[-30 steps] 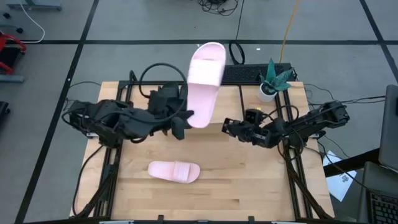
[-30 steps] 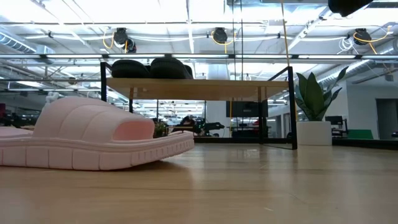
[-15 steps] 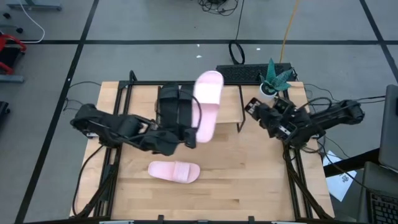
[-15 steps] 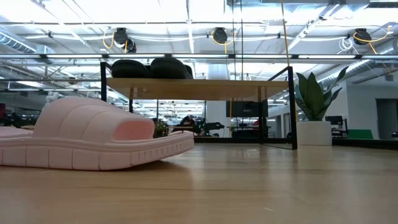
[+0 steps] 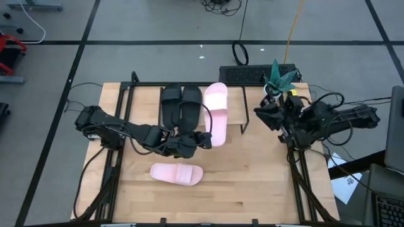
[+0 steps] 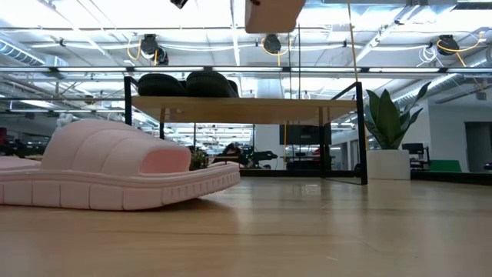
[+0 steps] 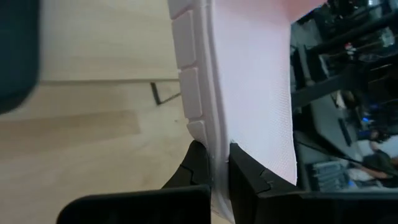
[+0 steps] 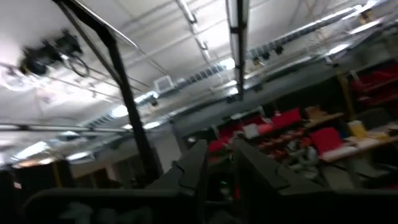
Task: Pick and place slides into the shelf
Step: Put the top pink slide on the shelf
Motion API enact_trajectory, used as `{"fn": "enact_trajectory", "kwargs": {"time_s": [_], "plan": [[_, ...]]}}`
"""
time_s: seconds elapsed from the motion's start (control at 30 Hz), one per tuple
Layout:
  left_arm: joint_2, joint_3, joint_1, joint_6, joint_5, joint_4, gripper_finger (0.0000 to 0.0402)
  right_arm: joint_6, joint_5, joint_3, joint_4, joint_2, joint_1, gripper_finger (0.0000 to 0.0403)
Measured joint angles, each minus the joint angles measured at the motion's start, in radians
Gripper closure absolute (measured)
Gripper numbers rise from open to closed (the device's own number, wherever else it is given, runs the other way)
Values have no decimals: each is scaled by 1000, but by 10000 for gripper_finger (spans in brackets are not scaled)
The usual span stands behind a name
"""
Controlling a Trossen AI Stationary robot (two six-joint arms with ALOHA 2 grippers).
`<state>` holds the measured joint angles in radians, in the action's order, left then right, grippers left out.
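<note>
pinching a pale pink slide's (image 5: 216,113) edge, left fingers (image 7: 198,163); right fingers (image 8: 194,163) nearly together, empty

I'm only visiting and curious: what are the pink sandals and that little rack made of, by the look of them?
The pink slide on the table looks like moulded foam or soft rubber: matte, one piece, with a ribbed sole edge. The other pink slide, gripped at its edge by the left gripper, looks the same. The shelf seems to be a pale wooden board on thin black legs, probably metal.

Grey floor (image 5: 145,25) w/ black tape lines; potted plant (image 6: 388,123); ceiling strip lights (image 8: 239,25).
</note>
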<state>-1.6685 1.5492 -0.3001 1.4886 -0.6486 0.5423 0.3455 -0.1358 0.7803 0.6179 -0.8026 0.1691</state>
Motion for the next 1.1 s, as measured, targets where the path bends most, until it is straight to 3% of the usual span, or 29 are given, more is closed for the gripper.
{"fn": "enact_trajectory", "kwargs": {"time_s": [0.2,0.5,0.8,1.1], "plan": [[0,-5,37,13,6,83,392,21,-1,0,-158,76,-83,335],[0,-5,124,-25,106,91,392,27,6,0,-254,50,-123,335],[-85,-4,186,24,213,44,392,7,11,0,-337,49,-152,335],[-126,-3,222,91,233,-42,392,9,166,0,-340,63,-210,335]]}}
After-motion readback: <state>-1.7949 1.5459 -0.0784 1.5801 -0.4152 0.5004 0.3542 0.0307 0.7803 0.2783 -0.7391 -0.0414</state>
